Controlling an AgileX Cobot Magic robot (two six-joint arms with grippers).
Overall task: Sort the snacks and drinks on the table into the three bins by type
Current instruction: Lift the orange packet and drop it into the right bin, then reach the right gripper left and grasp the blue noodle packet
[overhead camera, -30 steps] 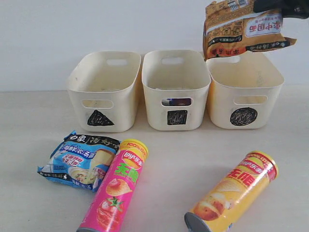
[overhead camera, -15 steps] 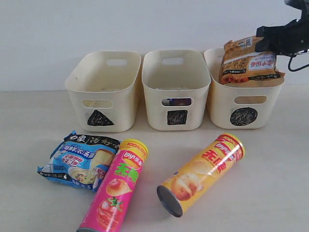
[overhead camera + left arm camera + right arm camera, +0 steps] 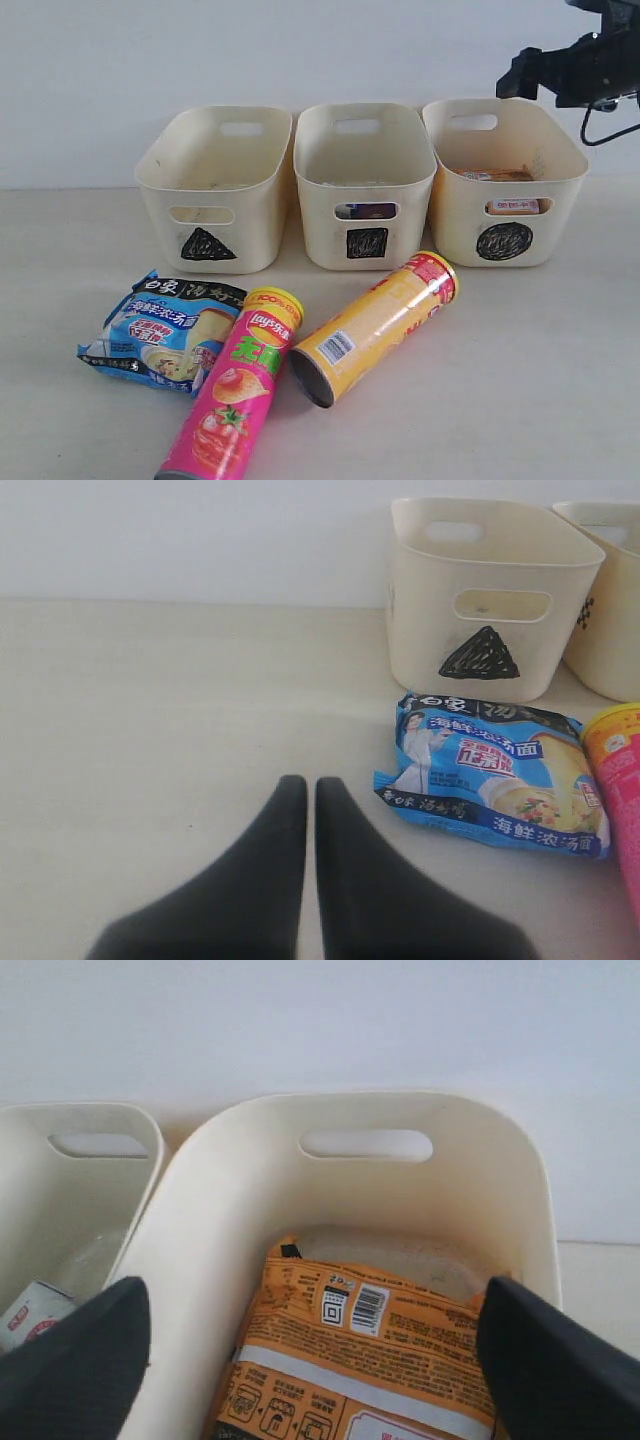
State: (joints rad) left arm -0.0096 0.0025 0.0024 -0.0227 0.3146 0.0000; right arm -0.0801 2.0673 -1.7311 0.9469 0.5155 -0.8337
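Orange packet (image 3: 360,1360) inside circle bin (image 3: 225,1195), beneath right gripper (image 3: 310,1305), jaws wide apart

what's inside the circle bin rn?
An orange packet lies in the circle bin, with some bare floor showing beyond it. Anything beneath the packet is covered.

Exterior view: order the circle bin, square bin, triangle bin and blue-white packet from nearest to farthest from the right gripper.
1. circle bin: right end of the row, just below the right gripper.
2. square bin: middle of the row.
3. triangle bin: left end of the row.
4. blue-white packet: front left, ahead of the bins.
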